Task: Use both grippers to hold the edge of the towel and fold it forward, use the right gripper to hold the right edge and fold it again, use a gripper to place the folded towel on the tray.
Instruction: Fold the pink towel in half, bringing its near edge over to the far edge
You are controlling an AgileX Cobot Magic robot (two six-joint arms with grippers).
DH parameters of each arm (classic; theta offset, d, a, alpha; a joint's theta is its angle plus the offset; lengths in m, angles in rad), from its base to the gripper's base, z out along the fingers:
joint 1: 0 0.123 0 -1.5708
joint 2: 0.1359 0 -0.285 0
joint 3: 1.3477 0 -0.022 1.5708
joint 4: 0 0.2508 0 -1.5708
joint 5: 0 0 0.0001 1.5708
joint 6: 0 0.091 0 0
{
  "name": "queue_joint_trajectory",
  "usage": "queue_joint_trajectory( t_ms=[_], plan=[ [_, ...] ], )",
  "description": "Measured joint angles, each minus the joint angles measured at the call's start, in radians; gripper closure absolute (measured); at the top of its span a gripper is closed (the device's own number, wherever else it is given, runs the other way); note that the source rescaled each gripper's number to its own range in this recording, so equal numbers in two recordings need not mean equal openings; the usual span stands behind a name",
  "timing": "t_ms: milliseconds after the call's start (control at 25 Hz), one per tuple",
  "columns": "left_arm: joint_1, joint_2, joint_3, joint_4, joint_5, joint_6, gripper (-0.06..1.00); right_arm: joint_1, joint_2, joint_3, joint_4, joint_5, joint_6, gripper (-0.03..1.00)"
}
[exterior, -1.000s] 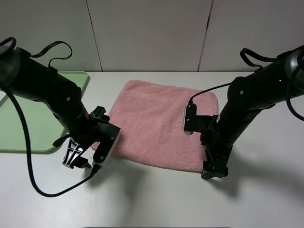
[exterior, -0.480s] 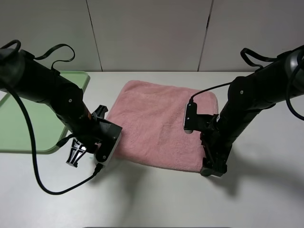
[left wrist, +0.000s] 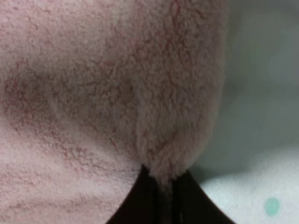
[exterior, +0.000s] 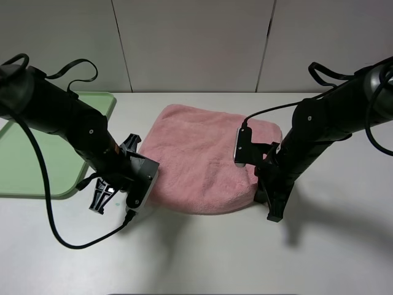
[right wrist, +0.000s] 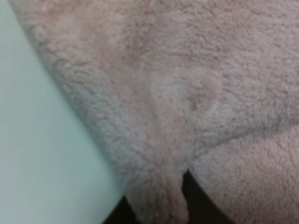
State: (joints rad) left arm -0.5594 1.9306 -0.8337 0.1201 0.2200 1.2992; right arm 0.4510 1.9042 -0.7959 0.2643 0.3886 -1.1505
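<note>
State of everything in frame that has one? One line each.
towel, far part flat, near edge pinched at both corners
left gripper, shut on the towel's near left corner
right gripper, shut on the towel's near right corner
tray, no towel on it

Even bright light; soft shadows; wrist views blurred.

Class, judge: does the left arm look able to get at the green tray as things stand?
Probably yes: the tray lies just beside it, with only table between. But the left gripper is shut on the towel, so the towel would drag along.
</note>
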Motion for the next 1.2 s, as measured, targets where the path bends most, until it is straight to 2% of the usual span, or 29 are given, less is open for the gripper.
queue_joint_trajectory(
  t_ms=[440,720,960,1200],
  plan=[
    [0.000,-0.011,0.005,0.002,-0.021,0.001,0.94,0.000,-0.011,0.000,0.008,0.021,0.000,0.97],
    [-0.004,-0.069,0.023,-0.002,0.019,0.001,0.94,0.000,-0.040,0.012,0.019,0.159,0.029,0.97],
    [-0.060,-0.136,0.060,-0.003,0.043,0.001,0.94,0.000,-0.106,0.014,0.034,0.251,0.044,0.97],
    [-0.091,-0.200,0.070,-0.004,0.115,0.000,0.94,0.000,-0.168,0.015,0.060,0.333,0.097,0.97]
  ],
)
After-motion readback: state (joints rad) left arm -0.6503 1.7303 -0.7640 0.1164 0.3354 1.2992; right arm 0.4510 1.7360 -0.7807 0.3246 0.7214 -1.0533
